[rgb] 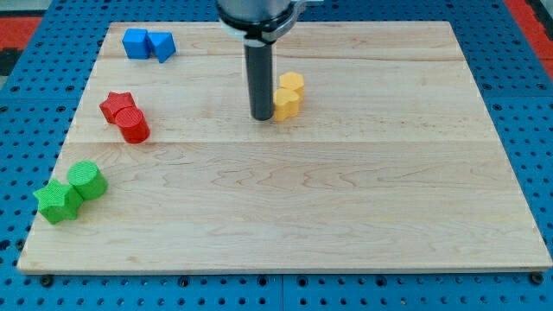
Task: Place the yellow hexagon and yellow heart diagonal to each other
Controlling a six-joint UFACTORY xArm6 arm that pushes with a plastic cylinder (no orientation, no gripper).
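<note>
Two yellow blocks sit together right of the board's centre top. The upper one, the yellow hexagon (292, 84), touches the lower one, the yellow heart (287, 104). My tip (262, 116) rests on the board right against the left side of the yellow heart, just below and left of the hexagon. The rod hides part of the heart's left edge.
A blue cube (136, 43) and a blue triangle (162, 45) lie at the top left. A red star (117, 105) and a red cylinder (134, 125) lie at the left. A green cylinder (86, 180) and a green star (58, 201) lie at the bottom left. The wooden board (346, 216) ends in blue pegboard.
</note>
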